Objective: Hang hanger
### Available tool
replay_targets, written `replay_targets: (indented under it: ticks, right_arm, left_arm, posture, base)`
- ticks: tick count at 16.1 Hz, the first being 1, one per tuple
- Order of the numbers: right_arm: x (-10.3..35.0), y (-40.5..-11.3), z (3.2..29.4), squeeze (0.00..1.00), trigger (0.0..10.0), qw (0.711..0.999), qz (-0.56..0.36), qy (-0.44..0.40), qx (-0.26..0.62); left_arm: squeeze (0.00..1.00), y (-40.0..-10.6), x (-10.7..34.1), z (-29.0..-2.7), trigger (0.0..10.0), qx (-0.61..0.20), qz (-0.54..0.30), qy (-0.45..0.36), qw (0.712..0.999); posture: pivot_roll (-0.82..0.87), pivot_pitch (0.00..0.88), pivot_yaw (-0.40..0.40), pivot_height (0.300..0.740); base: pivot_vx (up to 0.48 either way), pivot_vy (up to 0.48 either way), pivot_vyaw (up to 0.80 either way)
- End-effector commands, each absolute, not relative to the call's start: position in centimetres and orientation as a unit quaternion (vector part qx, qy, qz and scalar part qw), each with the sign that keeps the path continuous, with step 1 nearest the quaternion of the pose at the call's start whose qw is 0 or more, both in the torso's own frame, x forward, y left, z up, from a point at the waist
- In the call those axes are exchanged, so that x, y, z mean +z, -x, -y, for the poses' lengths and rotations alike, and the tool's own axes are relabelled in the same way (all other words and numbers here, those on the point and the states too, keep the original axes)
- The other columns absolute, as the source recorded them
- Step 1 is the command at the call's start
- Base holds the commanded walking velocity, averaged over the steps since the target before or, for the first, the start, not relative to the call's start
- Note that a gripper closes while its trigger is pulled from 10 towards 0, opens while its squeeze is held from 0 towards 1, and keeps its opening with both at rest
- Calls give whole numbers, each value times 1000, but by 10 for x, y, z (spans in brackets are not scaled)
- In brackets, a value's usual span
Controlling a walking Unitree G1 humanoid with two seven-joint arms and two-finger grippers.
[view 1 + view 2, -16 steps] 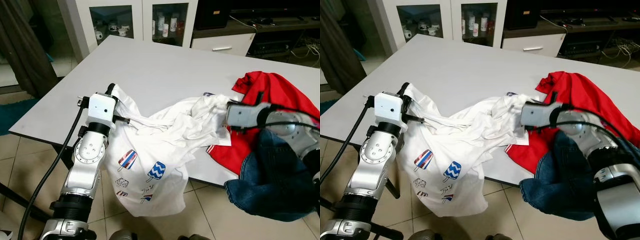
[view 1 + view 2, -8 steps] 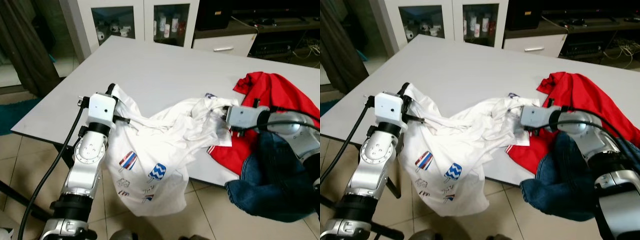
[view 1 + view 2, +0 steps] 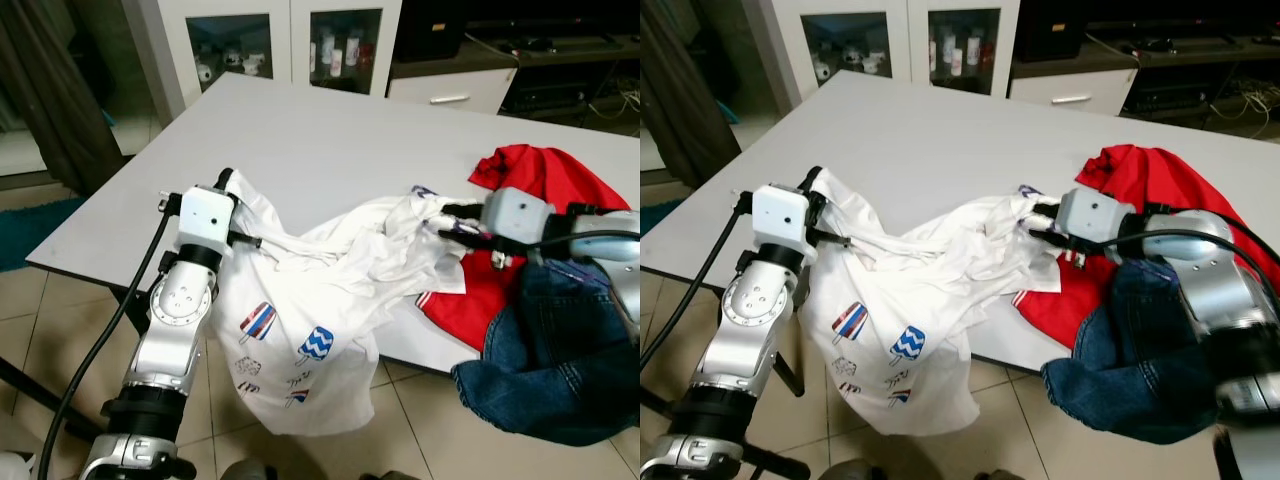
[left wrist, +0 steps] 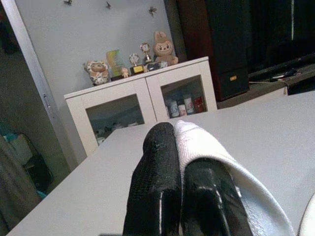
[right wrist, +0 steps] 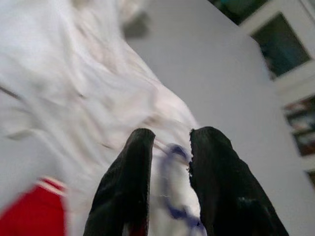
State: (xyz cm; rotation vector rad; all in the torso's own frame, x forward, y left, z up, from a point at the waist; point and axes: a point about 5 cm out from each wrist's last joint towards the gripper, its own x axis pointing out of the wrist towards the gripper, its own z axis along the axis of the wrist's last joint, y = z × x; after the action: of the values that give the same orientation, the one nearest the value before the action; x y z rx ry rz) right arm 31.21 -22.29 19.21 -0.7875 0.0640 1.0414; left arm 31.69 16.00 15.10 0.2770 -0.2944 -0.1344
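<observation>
A white T-shirt (image 3: 320,290) printed with ice lollies lies crumpled on the front of the grey table (image 3: 330,130), and much of it hangs over the near edge. My left gripper (image 3: 222,180) holds up the shirt's left edge; in the left wrist view its fingers (image 4: 157,162) are shut with white cloth pinched between them. My right gripper (image 3: 447,218) is at the shirt's bunched right end, beside a small blue print. Its fingers (image 5: 211,167) stand a little apart, open, with cloth just beyond the tips.
A red garment (image 3: 545,175) lies on the table's right side, under my right arm. Blue jeans (image 3: 545,350) lie under that arm and hang past the table edge. A white glass-door cabinet (image 3: 290,40) stands beyond the table. Tiled floor lies below.
My right gripper has turned and risen a little, so its fingers now show. The left arm and the shirt's hanging part have stayed put.
</observation>
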Motion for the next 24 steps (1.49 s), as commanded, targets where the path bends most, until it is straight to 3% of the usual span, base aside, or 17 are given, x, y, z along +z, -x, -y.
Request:
replay_targets:
  ticks: [1, 10, 14, 16, 18, 19, 20, 24]
  right_arm:
    - [204, -307, 227, 0, 10000, 792, -19, 354, 497]
    - [231, -292, 220, 0, 10000, 806, 28, 244, 538]
    - [228, -286, 186, 0, 10000, 793, 61, 167, 583]
    - [222, -285, 176, 0, 7176, 788, 62, 147, 594]
    - [216, -284, 160, 0, 2510, 780, 62, 119, 611]
    - [214, -284, 155, 0, 2706, 779, 60, 115, 614]
    - [208, -286, 148, 0, 1765, 781, 51, 119, 611]
    - [193, -286, 121, 0, 1608, 771, 33, 100, 628]
  left_arm:
    - [0, -320, 156, -156, 0, -74, 156, -139, 975]
    - [0, -317, 154, -157, 0, -71, 155, -137, 976]
    - [0, -317, 155, -159, 0, -70, 156, -139, 976]
    - [0, -318, 155, -158, 0, -70, 156, -139, 975]
    - [0, -318, 155, -158, 0, -70, 156, -139, 975]
    - [0, -318, 155, -158, 0, -69, 156, -139, 975]
    - [0, -318, 155, -159, 0, -69, 157, -139, 975]
    - [0, -318, 157, -159, 0, -67, 158, -139, 975]
  posture:
    - [3, 0, 23, 740]
    - [10, 0, 15, 740]
    - [16, 0, 16, 740]
    - [20, 0, 17, 740]
    - [20, 0, 17, 740]
    - [20, 0, 16, 740]
    - [20, 0, 16, 740]
    - [28, 0, 12, 740]
  base:
    - [0, 0, 0]
    - [0, 0, 0]
    - [0, 0, 0]
    - [0, 0, 0]
    - [0, 0, 0]
    - [0, 0, 0]
    - [0, 0, 0]
    - [0, 0, 0]
